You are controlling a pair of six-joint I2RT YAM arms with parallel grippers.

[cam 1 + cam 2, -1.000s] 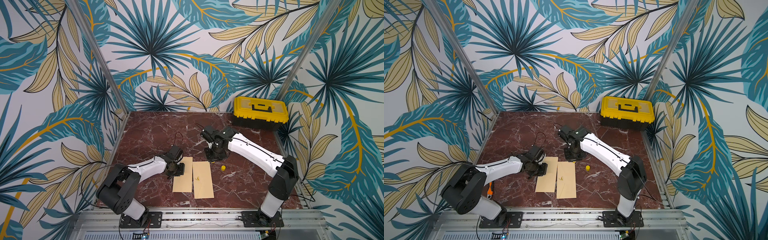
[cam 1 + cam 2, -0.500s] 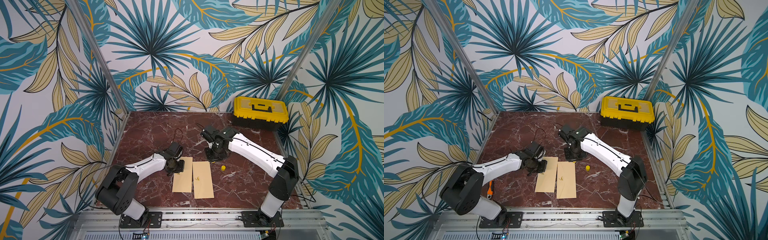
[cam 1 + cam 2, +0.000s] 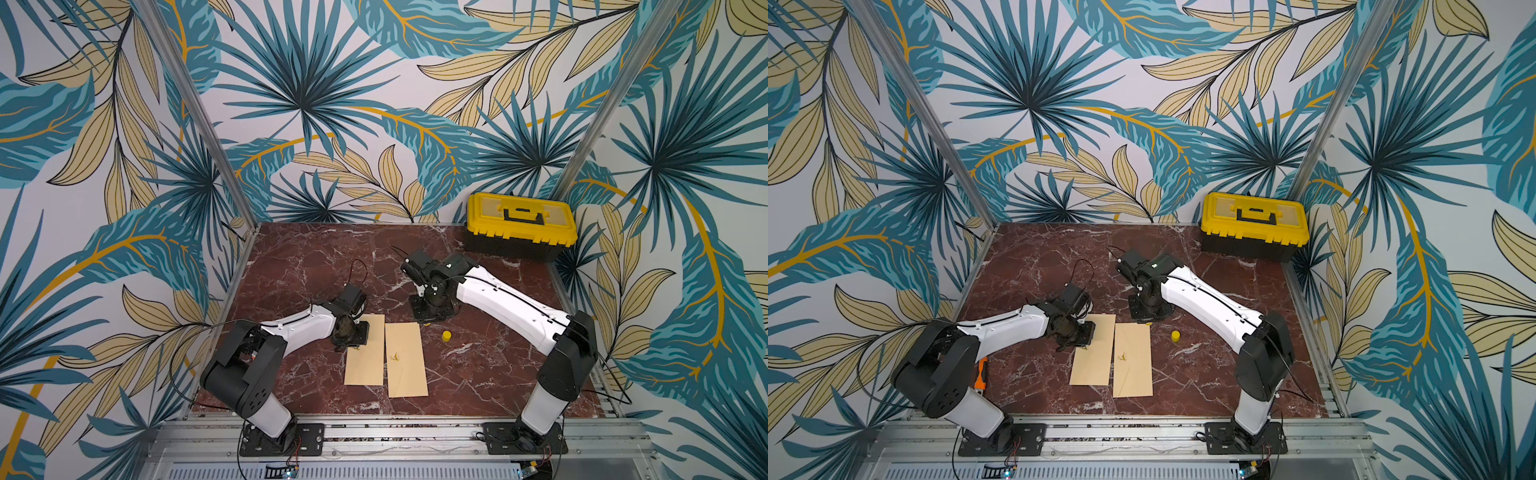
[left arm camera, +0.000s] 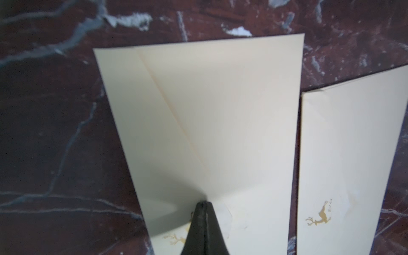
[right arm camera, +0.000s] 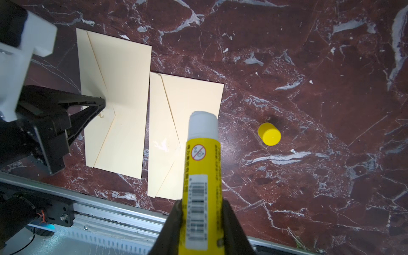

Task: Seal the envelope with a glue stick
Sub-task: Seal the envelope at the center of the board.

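Note:
Two cream envelopes lie side by side in both top views, the left envelope [image 3: 365, 357] and the right envelope [image 3: 407, 361]. My left gripper [image 4: 204, 203] is shut, and its tip presses on the left envelope [image 4: 209, 110] near the flap's point. It is also seen in a top view, left gripper [image 3: 353, 341]. My right gripper [image 5: 202, 212] is shut on the glue stick [image 5: 202, 163], uncapped with its white tip out, above the right envelope [image 5: 192, 97]. The yellow cap [image 5: 269, 134] lies on the table beside that envelope. A gold deer marks the right envelope.
A yellow-lidded toolbox [image 3: 521, 224] stands at the back right corner. An orange tool [image 3: 982, 372] lies by the left arm's base. A metal rail [image 5: 110, 212] runs along the table's front edge. Patterned walls close in three sides.
The left gripper shifted slightly back and forth at the left envelope's edge. The right arm and the glue stick have not moved.

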